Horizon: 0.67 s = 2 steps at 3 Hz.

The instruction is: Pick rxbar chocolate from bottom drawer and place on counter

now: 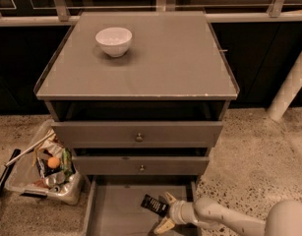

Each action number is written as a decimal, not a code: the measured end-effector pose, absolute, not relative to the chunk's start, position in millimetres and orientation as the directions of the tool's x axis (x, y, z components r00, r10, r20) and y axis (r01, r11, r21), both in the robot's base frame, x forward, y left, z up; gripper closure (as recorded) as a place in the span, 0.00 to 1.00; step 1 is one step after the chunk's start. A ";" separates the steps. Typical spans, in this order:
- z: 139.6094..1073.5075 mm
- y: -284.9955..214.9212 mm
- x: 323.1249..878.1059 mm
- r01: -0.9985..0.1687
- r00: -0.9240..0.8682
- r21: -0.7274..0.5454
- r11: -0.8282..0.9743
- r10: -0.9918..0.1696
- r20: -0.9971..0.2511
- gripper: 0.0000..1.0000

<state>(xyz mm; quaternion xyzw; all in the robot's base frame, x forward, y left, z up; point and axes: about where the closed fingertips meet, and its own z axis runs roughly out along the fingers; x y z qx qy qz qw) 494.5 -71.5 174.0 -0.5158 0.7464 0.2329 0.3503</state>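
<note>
Gripper (165, 212) is hovering low in the bottom drawer (116, 210), fingers spread, just right of the rxbar chocolate (154, 205) lying on the drawer floor. Grasping seems still to come: straddling the bar, closing, then lifting toward the counter (160, 58).

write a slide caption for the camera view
Open gripper reaches into the bottom drawer at the chocolate bar; white bowl sits on the counter.
</note>
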 end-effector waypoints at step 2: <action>126.5 -61.5 519.2 -0.922 -0.221 -0.033 0.386 -0.595 -0.773 0.00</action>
